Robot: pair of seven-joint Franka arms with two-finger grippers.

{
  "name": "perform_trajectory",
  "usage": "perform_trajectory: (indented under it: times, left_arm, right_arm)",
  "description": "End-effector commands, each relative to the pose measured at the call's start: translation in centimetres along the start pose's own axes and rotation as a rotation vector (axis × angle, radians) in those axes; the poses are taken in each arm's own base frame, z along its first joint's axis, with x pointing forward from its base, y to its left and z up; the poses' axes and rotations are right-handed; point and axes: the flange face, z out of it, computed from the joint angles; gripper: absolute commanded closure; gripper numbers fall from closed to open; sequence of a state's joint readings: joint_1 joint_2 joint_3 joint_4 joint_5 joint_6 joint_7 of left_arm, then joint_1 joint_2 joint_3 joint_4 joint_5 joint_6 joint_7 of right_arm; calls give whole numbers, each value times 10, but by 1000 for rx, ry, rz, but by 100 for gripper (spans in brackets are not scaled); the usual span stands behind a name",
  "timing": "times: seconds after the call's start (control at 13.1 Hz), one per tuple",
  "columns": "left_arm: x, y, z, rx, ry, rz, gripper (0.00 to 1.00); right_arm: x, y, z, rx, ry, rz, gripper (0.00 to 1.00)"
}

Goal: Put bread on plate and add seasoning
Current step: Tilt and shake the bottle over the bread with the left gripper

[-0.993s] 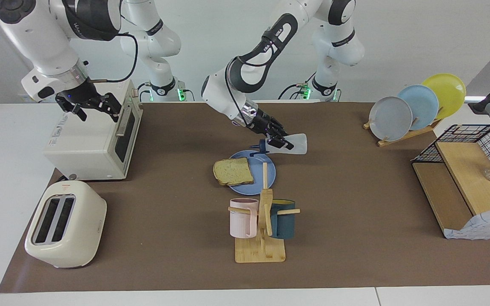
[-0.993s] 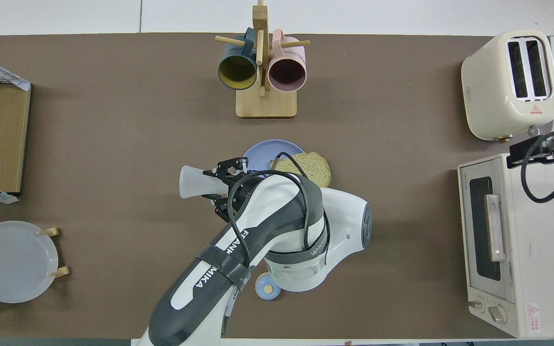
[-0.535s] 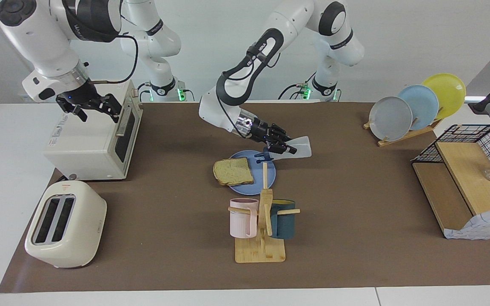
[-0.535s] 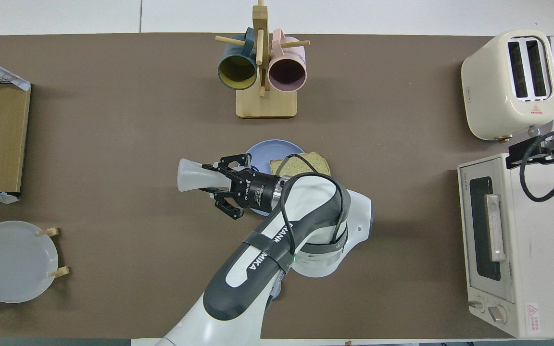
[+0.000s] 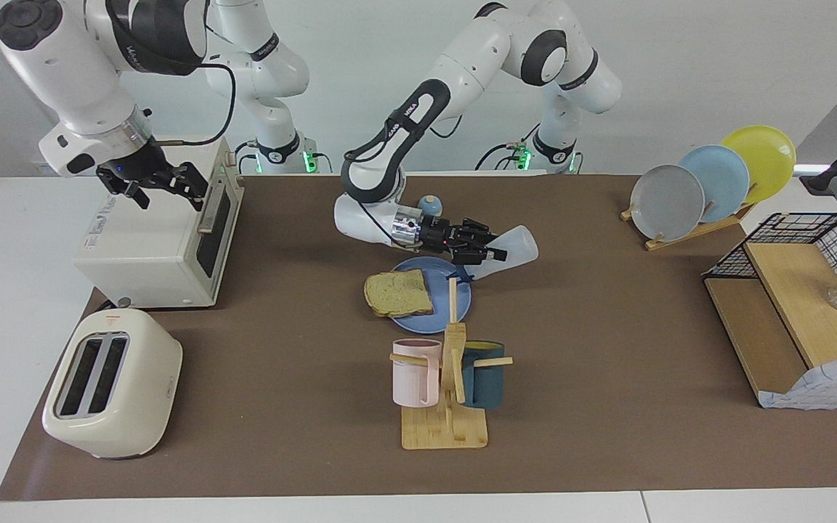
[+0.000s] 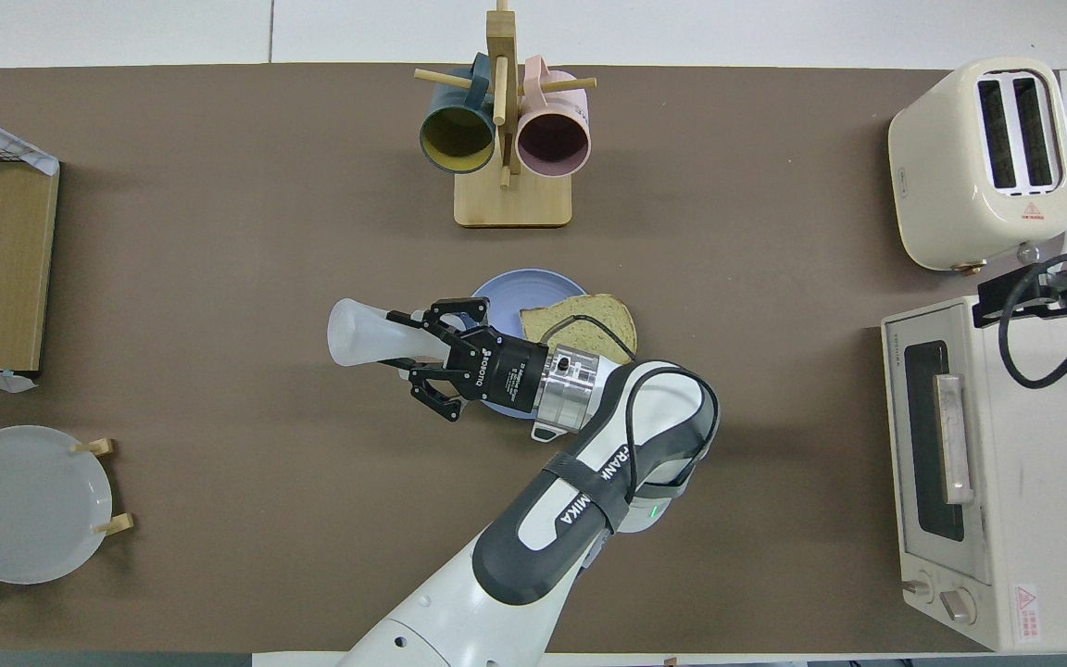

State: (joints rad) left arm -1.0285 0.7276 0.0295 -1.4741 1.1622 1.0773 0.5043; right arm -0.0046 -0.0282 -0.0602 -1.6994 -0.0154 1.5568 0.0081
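The table held four plates: one medium-blue plate lying flat, plus one grey, one light-blue and one yellow in a rack. There were two mugs: one pink, one dark teal. One bread slice, one seasoning bottle, one toaster, one toaster oven and one bell were present.

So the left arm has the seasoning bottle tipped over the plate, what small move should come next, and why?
Probably slide the left gripper toward the bread. It is shut on the seasoning bottle, whose cap points down over the plate rim, beside the slice rather than over it. The right gripper waits over the toaster oven.
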Motion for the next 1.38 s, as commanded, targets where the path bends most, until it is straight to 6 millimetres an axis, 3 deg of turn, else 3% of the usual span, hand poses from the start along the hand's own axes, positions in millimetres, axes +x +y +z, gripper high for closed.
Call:
perform_trajectory:
  times: [0.0, 0.15, 0.38, 0.61, 1.07, 1.3]
  left_arm:
    - [-3, 0, -8, 18, -31, -14, 100]
    - [-6, 13, -31, 48, -10, -8, 100]
    - [-9, 23, -48, 55, 15, 2, 100]
    - [2, 10, -38, 69, 70, 0, 100]
    - [21, -20, 14, 85, 47, -11, 100]
    - [18, -14, 3, 89, 52, -8, 100]
  right_arm:
    - [-1, 0, -1, 5, 8, -22, 0]
    - [-1, -1, -2, 3, 13, -25, 0]
    - [-2, 0, -3, 3, 16, -22, 0]
    - [-2, -6, -8, 4, 27, -30, 0]
    - [-8, -8, -14, 5, 19, -36, 0]
    - [-8, -6, -13, 6, 16, -30, 0]
